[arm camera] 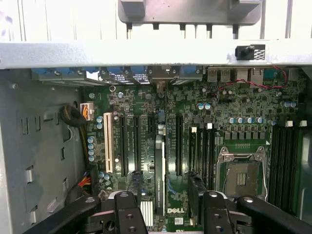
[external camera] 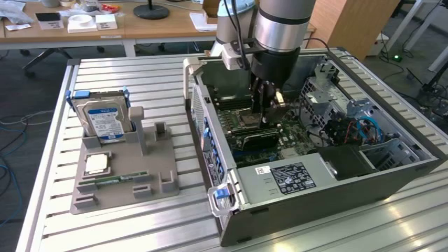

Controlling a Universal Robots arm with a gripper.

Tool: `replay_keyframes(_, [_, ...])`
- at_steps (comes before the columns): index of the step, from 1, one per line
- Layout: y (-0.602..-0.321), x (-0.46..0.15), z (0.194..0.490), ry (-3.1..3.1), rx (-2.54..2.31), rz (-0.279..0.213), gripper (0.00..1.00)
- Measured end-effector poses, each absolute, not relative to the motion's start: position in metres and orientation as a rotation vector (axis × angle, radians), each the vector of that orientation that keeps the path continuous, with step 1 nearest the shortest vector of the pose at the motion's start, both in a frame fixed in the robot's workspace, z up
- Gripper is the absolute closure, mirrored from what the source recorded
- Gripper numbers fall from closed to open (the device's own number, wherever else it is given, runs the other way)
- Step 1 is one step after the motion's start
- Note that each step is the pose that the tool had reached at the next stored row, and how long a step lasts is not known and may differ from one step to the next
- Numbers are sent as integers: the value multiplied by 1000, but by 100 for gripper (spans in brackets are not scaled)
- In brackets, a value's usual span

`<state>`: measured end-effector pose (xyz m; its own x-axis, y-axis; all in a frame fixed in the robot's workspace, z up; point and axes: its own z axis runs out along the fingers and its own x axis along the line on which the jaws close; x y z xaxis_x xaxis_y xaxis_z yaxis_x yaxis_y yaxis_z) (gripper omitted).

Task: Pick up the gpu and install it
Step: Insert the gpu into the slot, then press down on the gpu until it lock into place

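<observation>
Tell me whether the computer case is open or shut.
Open: the computer case has its upward side uncovered, the motherboard lies exposed, and the tool reaches down inside.

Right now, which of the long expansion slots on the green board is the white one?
The white slot, outermost in the row, beside the bare metal case wall; the other slots are black.

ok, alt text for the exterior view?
A grey robot arm's open gripper reaches down into an open grey computer case, just above a thin dark card standing on the green motherboard. Beside the case, a grey holder carries a blue-labelled hard drive.
</observation>
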<state>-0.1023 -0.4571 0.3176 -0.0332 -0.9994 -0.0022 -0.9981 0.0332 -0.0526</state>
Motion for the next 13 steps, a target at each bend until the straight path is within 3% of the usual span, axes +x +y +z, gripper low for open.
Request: replay_keyframes(13, [-457, -102, 318, 2232, -2159, -59, 49])
